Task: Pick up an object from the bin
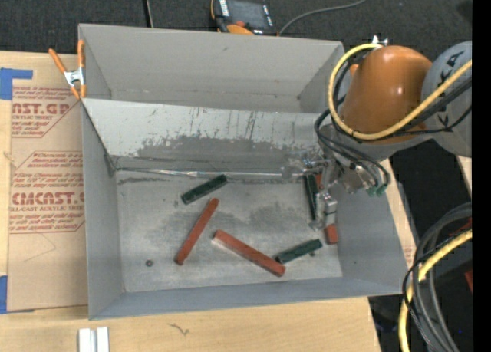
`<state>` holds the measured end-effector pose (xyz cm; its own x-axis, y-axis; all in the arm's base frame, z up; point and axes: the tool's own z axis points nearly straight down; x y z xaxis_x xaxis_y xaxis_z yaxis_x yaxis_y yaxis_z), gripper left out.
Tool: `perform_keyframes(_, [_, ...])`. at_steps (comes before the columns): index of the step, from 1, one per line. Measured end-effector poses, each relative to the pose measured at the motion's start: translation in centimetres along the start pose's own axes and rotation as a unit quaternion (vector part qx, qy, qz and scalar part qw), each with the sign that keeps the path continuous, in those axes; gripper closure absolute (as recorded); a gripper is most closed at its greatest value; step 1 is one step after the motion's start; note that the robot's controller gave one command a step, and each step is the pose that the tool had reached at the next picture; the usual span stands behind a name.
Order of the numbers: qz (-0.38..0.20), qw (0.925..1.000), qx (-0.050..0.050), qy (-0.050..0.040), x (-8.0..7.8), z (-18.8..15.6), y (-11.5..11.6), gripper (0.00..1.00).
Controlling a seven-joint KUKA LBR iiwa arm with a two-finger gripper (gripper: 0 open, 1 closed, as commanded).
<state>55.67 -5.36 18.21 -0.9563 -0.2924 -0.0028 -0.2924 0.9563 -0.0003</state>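
1. The arm [454,74], with its orange cover [383,90], is reaching in from the right of the frame and is hanging over the right end of the grey metal bin [192,82]
2. The gripper [321,208] is pointing down at the bin floor in the right-centre of the frame, close to the bin's right wall; whether it is spread or pressed together I cannot tell, since its tip is blending with the dark parts around it
3. A short red piece [331,233] is lying just below the gripper's tip in the frame, nearer to it than any other thing; whether the two are touching is not clear
4. A dark green stick [299,251] is lying slantwise on the floor just to the lower left of that red piece
5. A long red stick [248,252] is lying further left, slanting down toward the right, with its lower right end just beside the green stick's left end
6. A second red stick [196,231] is lying steeply slanted in the lower left-centre, well apart from the gripper
7. A second dark green stick [203,188] is lying just above that one, near the middle of the frame, also well apart from the gripper
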Motion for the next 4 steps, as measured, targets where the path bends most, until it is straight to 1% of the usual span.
perform_keyframes(1, [-0.037,0.9993,-0.001,0.0012,5.6,11.5,3.5,0.0])
perform_keyframes(2, [-0.013,0.9999,0.0,-0.0018,4.4,11.1,7.2,0.0])
perform_keyframes(3, [0.061,0.9981,0.001,-0.0048,5.2,11.1,6.9,0.0])
perform_keyframes(4, [0.06,0.9982,0.0,0.0016,5.5,11.2,7.1,1.0])
